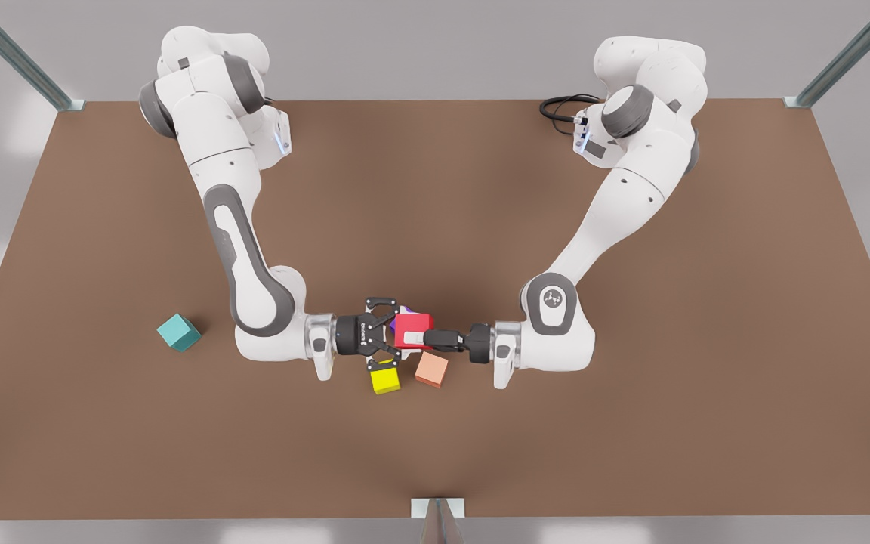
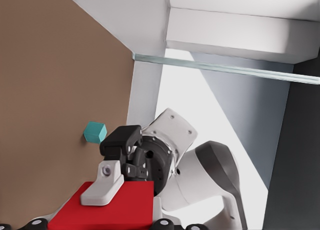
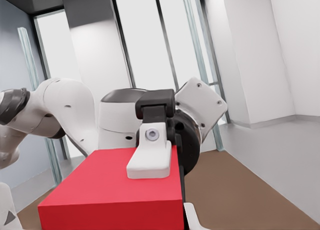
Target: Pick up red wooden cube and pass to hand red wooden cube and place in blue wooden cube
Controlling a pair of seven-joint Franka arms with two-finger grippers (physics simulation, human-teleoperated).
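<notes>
While the red wooden cube (image 1: 408, 326) is held clear of the table (image 1: 631, 423) near its middle, it is bridged by both arms. The left gripper (image 1: 424, 336), reaching in from the front view's right, is closed on the cube, with a white pad laid flat on its face. The right gripper (image 1: 393, 334), from the front view's left, is still open around it, though only one of its pads is visible from the left wrist view.

Risks noted:
- If one gripper is released before the other is seated, the cube may be dropped onto the yellow cube (image 1: 385, 379) or the peach cube (image 1: 431, 369) just below.
- If both are moved while clamped, the cube may be twisted or slipped.
- A purple cube (image 1: 405, 310) is largely hidden behind the handover point and could be knocked.

The blue wooden cube (image 1: 178, 332) stands alone, well apart toward the front view's left. Bare table is seen between it and the cluster, and the edges are far off.
</notes>
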